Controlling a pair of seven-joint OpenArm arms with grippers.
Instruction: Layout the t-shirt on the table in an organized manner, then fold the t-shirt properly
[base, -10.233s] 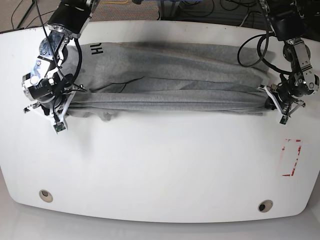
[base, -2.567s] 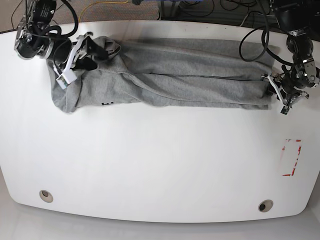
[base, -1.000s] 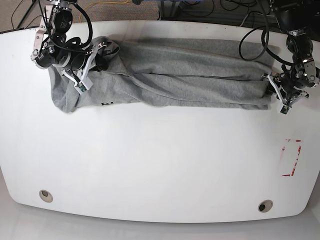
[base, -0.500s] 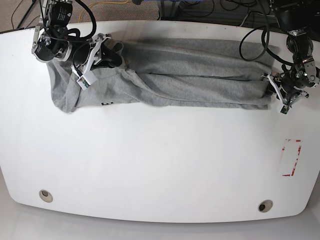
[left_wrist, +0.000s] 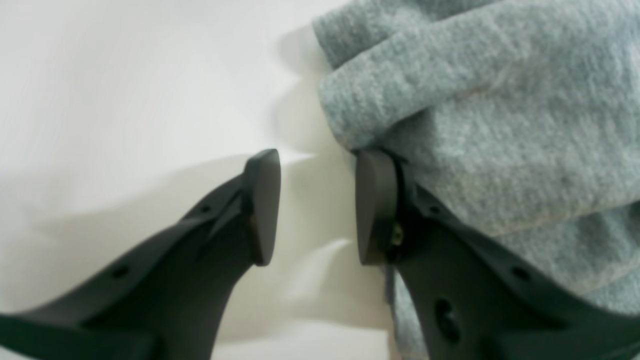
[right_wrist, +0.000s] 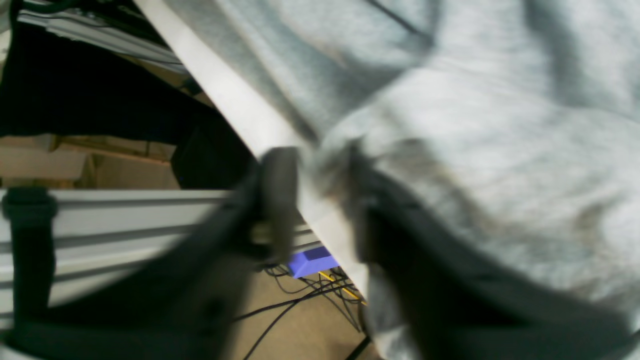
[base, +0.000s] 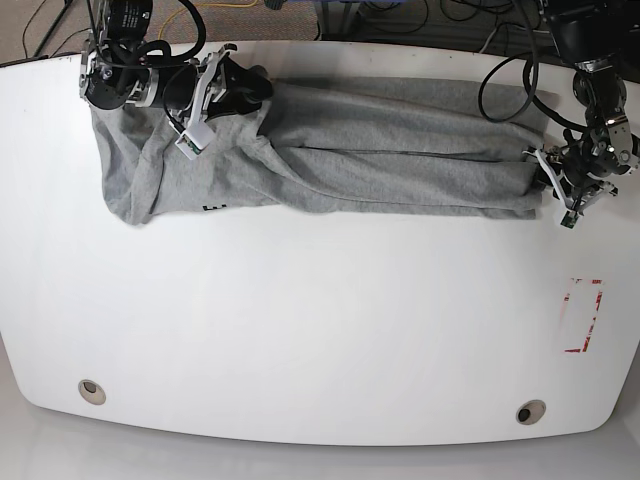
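Grey knit t-shirt (base: 350, 150) stretched in a long folded band across the upper part of the white surface (base: 320, 330), bunched and drooping at the upper left. Left tool (left_wrist: 315, 200) at the right end of the band, parted, bare surface showing in the gap, one finger (left_wrist: 375, 205) tucked against the cloth edge, nothing pinched. Right tool (right_wrist: 320, 200) at the upper left near the far edge, blurred, parted, cloth draped over one finger; grip impossible to tell.
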